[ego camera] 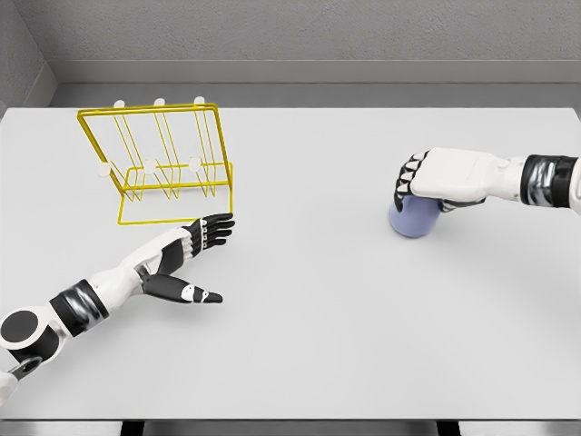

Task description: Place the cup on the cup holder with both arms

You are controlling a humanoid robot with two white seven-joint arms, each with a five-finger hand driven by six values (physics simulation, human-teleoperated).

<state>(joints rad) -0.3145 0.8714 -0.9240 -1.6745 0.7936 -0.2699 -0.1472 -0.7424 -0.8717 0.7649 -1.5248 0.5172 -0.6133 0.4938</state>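
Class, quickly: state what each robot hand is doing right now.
Left hand: open, fingers spread, holding nothing.
Right hand: curled over the cup, gripping it.

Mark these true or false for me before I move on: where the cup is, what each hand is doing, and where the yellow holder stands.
1. The right hand is closed over the top of the cup. True.
2. The cup already hangs on the cup holder. False: it stands on the table at the right, far from the holder.
3. The left hand is open and holds nothing. True.
4. The cup holder stands at the right side of the table. False: it stands at the far left.
5. The cup is red. False: it is a pale blue-violet.
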